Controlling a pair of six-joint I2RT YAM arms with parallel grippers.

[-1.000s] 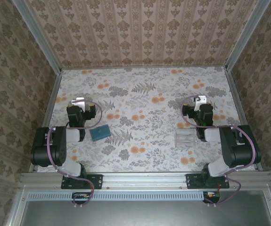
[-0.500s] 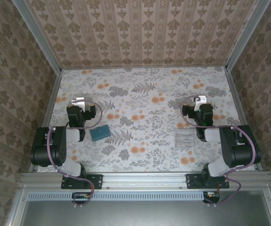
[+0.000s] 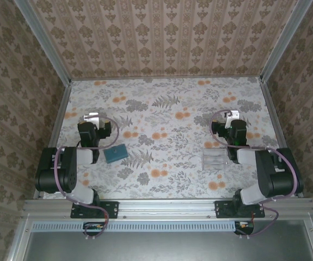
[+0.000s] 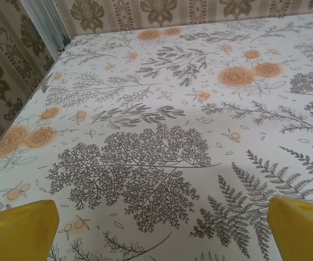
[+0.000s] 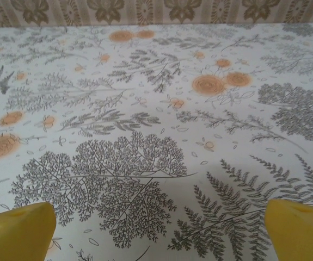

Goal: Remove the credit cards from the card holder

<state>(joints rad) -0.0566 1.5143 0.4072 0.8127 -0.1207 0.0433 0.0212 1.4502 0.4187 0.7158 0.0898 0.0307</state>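
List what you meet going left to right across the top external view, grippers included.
left gripper → card holder → clear plastic box → right gripper

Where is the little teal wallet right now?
Overhead, the card holder lies flat on the table's left side, just right of the left arm, opposite the clear plastic box.
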